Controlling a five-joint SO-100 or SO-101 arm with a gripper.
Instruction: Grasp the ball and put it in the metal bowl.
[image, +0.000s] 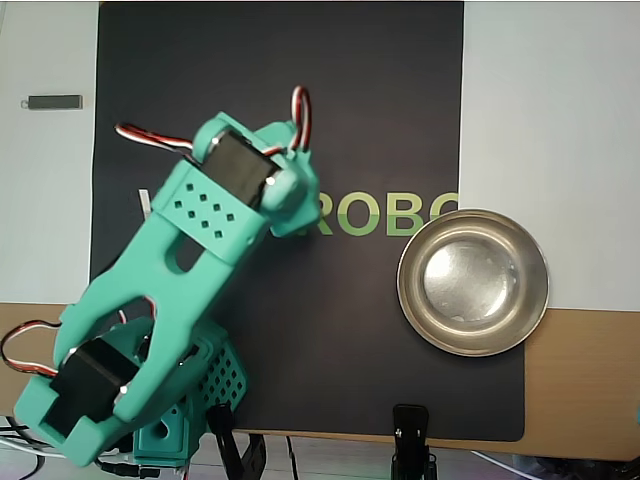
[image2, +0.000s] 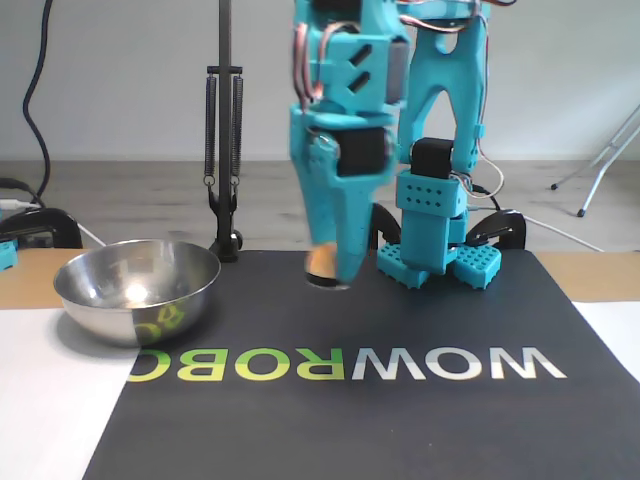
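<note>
Black mat on table, gripper clasping ball aloft

Teal arm, silver bowl, seemingly peach-orange ball, black mat with white-and-green lettering.

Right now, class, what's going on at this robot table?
A teal robot arm has picked up the ball. In the fixed view its gripper is shut on the ball and holds it just above the black mat. The bowl sits empty at the mat's left edge in that view, some way from the gripper. From overhead the arm hides the ball, and the bowl lies to the right. The ball still has to be carried across and dropped in.
</note>
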